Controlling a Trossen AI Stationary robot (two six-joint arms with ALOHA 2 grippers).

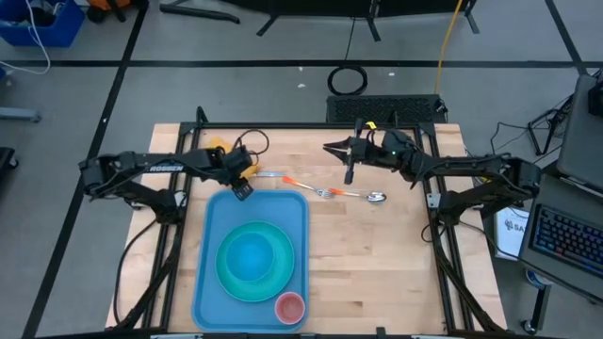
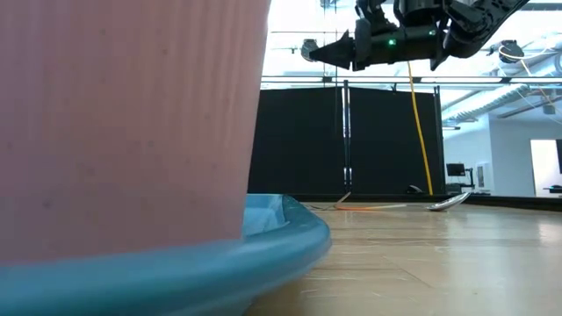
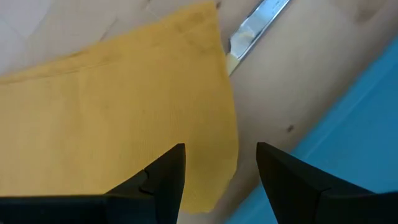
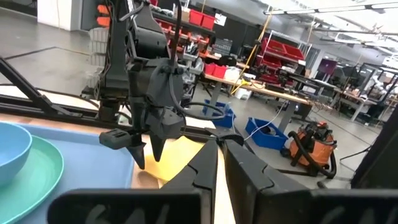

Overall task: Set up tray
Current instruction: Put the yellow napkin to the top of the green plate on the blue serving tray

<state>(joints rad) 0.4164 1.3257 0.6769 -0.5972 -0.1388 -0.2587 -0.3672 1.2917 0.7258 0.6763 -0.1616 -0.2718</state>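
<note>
Light-blue tray (image 1: 209, 273) at table's eight o'clock: likely light, stiff, slick plastic, best pinched at the raised rim; left gripper (image 1: 241, 189) spread empty at its twelve o'clock edge, right gripper (image 1: 337, 150) clenched, empty.

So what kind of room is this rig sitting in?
Probably a workshop or robotics lab: red parts bins on shelving, workbenches farther back, and a shop vacuum on the concrete floor.
</note>
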